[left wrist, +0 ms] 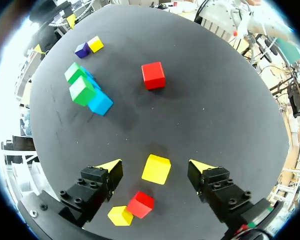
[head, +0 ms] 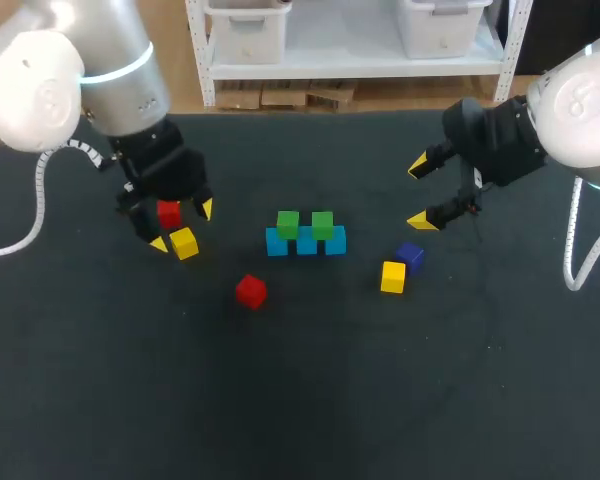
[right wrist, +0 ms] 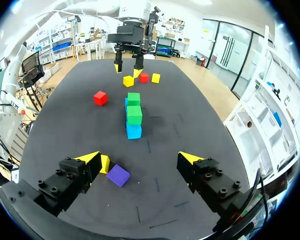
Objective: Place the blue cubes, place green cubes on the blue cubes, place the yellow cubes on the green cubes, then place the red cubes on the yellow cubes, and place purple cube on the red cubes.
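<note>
Cube row (head: pixel 306 243) mid table (head: pixel 300 400), two cubes (head: pixel 288 223) atop; lone cube (head: pixel 250 290) in front; cluster (head: pixel 183 243) left, pair (head: pixel 393 276) right.

This is a robotics lab: a white left arm (head: pixel 40 85) and right arm (head: pixel 580 110), 2 together, over a black table (head: pixel 300 400) of coloured cubes (head: pixel 251 291).

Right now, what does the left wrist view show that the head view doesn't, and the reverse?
Left wrist only: a second yellow cube beside the red cube under my left pincer, hidden from above. Head only: the blue cubes as a row of three. Both: the open left pincer straddling the first yellow cube, two green cubes, the loose red cube, the purple cube.
</note>
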{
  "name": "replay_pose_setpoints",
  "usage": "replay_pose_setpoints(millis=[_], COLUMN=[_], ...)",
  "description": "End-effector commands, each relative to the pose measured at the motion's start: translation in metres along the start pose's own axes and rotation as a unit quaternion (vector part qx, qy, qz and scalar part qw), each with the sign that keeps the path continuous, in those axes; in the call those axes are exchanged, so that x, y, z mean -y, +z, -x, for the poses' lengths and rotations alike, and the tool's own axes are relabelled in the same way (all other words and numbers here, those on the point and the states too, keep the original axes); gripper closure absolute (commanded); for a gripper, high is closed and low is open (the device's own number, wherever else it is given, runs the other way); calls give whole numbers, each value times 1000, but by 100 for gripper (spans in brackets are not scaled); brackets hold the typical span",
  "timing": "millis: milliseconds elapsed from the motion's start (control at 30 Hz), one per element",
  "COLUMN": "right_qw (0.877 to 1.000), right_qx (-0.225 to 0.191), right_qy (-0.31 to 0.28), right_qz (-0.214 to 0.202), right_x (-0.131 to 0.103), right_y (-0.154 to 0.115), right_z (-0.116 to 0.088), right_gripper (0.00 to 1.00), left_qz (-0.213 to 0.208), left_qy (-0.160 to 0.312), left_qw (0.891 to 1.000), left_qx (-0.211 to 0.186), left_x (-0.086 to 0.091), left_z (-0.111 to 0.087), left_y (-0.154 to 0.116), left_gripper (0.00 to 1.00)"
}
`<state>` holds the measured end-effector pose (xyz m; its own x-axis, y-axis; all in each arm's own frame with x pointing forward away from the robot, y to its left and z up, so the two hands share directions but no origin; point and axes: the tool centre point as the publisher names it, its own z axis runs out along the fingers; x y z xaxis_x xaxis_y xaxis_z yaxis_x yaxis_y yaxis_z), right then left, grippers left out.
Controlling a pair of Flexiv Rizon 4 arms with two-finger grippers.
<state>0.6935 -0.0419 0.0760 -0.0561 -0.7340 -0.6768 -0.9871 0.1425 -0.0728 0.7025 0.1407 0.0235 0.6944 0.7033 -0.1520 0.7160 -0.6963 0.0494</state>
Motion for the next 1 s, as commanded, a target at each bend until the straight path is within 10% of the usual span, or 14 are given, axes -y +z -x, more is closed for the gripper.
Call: replay_pose_setpoints(millis=[33,800,1000], right_qw=[1000,1000,1000], right_qx=[2,2,2], right_qy=[0,0,0], right_qz=[0,0,0], right_x=[0,0,0], right_y=[0,0,0], right_z=[-1,-1,-1], right_gripper=[0,0,0], left_qz=[-1,-10,-8], left_qy=[8,25,22], left_qw=[1000,1000,1000], left_qx=[6,15,19], left_x=[-1,-3,-4], left_z=[-10,-23,-19], left_y=[6,25,30], left_gripper=[19,40,71])
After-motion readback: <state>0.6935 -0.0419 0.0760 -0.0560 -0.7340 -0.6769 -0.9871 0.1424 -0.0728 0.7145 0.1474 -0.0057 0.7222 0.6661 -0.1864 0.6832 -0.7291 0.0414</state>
